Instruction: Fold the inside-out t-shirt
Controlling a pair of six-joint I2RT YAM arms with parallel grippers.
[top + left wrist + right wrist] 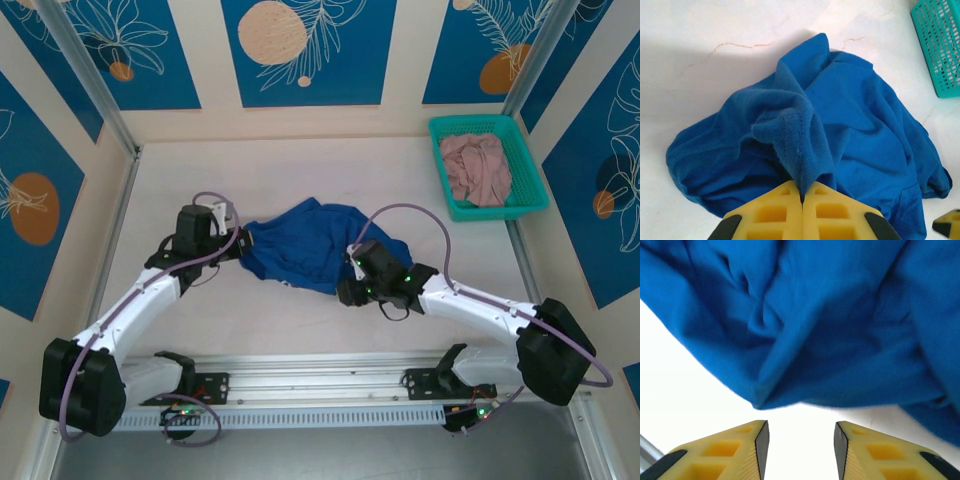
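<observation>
The inside-out t-shirt [312,243] is a royal-blue crumpled heap in the middle of the table. At its left edge my left gripper [238,236] is shut on a ribbed, stitched fold of the t-shirt [805,150], which rises into the closed yellow fingers [775,212]. My right gripper [350,278] stands open at the shirt's near right edge. In the right wrist view bare table shows between its fingertips [762,440], and the t-shirt's hem [790,340] lies just beyond them, apart from the pads.
A teal mesh basket [528,186] stands at the back right with a dusty-pink garment [478,168] in it. Its corner [940,45] also appears in the left wrist view. Metal frame posts and blue patterned walls bound the table.
</observation>
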